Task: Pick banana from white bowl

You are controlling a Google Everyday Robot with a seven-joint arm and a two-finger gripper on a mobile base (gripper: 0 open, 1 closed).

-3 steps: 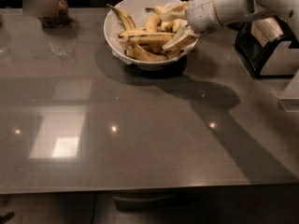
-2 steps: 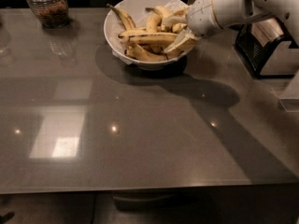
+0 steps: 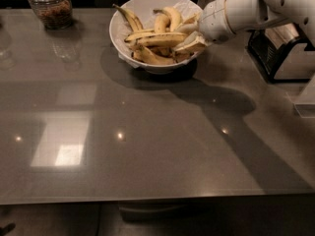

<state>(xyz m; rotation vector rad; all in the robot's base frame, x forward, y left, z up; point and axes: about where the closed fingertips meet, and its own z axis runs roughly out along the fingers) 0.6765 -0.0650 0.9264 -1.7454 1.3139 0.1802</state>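
1. As the robot's white arm stretched in from the right above the glossy grey table, its gripper sat at the right-hand rim of the white bowl, low among the fruit.
2. The banana, the longest and straightest of the heap, lay almost level across the top of the pile inside the bowl, with its right end pointing at the gripper.
3. The pincer stood open, with one pale finger on the far side of that end and the other on the near side. Whether either pad touched the peel could not be told.
4. The side-on approach looked deliberate. The top fruit offered a free end there, while the shorter curved bananas leaned against the back wall, clear of the line of reach.
5. Closing on the tip alone seemed risky, since a long banana held at one end could swing or slip.
6. A glass jar at the far left and a dark appliance at the right stood well apart from the bowl.
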